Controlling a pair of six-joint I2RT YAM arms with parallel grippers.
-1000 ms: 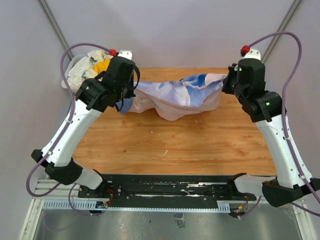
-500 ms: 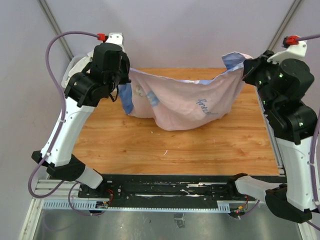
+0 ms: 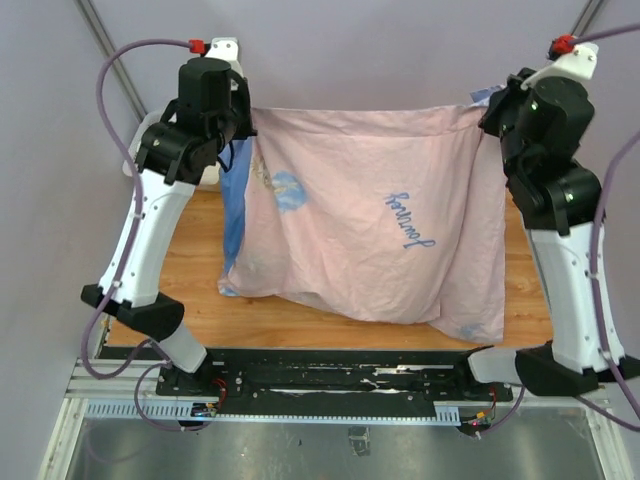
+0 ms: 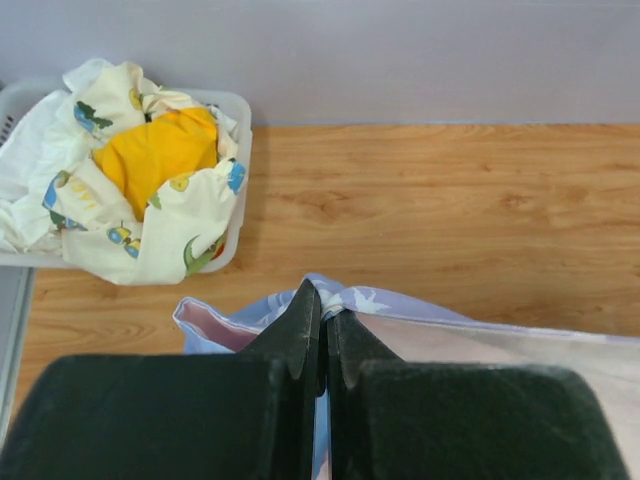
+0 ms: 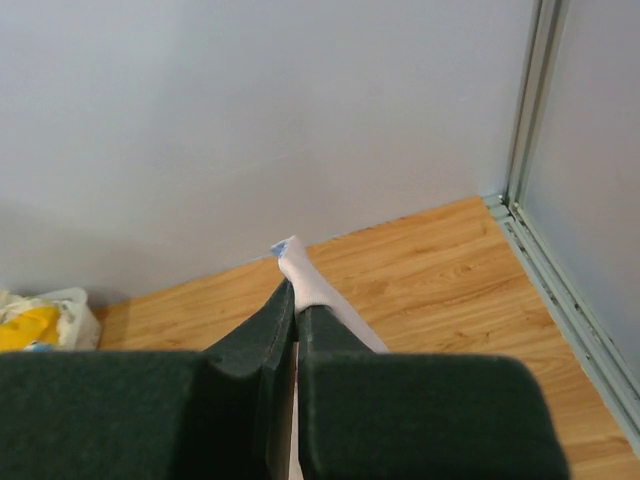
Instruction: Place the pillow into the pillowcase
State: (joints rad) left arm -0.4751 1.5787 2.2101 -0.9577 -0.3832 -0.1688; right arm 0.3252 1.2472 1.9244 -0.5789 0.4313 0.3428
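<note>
Up at about 10 o'clock in the overhead view, the left tool [image 4: 322, 300] has its two dark fingers pressed together on a fold of cloth: the top left corner of the pillowcase [image 3: 370, 220]. From its wrist camera a small tuft of light-blue fabric pokes out just past the fingertips at 12 o'clock, with a pink lining showing at 9 o'clock of them. Across at about 2 o'clock overhead, the right tool [image 5: 294, 290] is likewise clamped tight, pinching the opposite top corner; a pale point of fabric with a blue tip stands out beyond its fingertips.

Between the two tools the pillowcase hangs spread like a sheet above the worktop [image 3: 205, 250], its top edge stretched nearly straight from one grip to the other. The pale pink reverse faces the overhead camera, with blue script lettering [image 3: 410, 220] on it at the centre. A strip of the blue printed side [image 3: 232, 230] folds down along the 9 o'clock edge. The lower edge sags unevenly, hanging lowest at the 5 o'clock corner.

Off at 10 o'clock from the left tool, a white basket [image 4: 240, 130] sits at the worktop's far left corner, holding a white-and-yellow cloth bundle [image 4: 150, 180].
</note>
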